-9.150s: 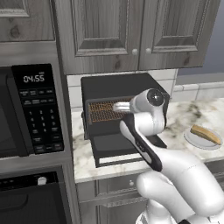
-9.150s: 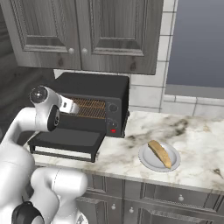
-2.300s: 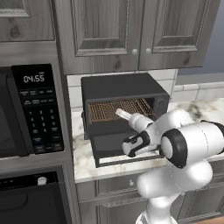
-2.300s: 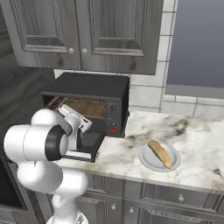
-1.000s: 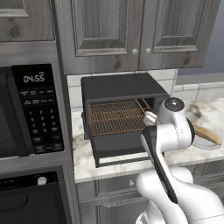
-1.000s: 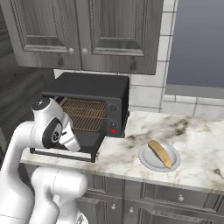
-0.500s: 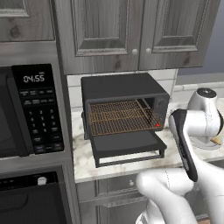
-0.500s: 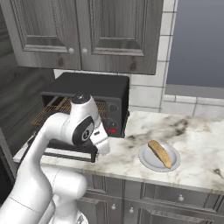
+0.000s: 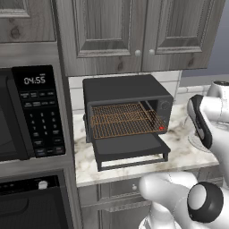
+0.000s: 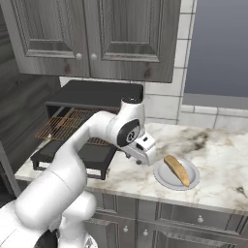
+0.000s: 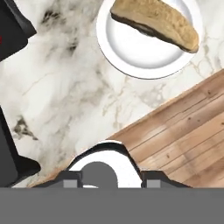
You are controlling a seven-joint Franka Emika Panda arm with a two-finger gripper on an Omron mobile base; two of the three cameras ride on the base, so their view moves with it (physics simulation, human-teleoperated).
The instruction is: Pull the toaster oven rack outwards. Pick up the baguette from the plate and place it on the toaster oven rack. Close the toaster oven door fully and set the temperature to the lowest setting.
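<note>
1. Since a second ago the arm has shifted slightly further toward the plate (image 10: 192, 183), and the rack stays pulled out as it was.
2. Gripper (image 10: 143, 151) now hangs over the marble counter (image 10: 220, 150), just beside the plate's left rim in the right base view; it holds nothing, and how wide its jaws stand cannot be told.
3. Plate, in the hand view (image 11: 131, 57), lies at the top of the picture, apart from the gripper.
4. Baguette (image 10: 177, 170) lies on the plate, running diagonally across it; the hand view shows it (image 11: 157, 21) across the plate's upper part.
5. Toaster oven rack (image 9: 125, 119) juts forward out of the cavity, above the dropped-down toaster oven door (image 9: 129, 147), which lies about level.
6. Red light (image 9: 160, 128) glows on the oven's right control strip.
7. Microwave (image 9: 31, 112) stands left of the oven, grey cabinets (image 9: 138, 31) above.
</note>
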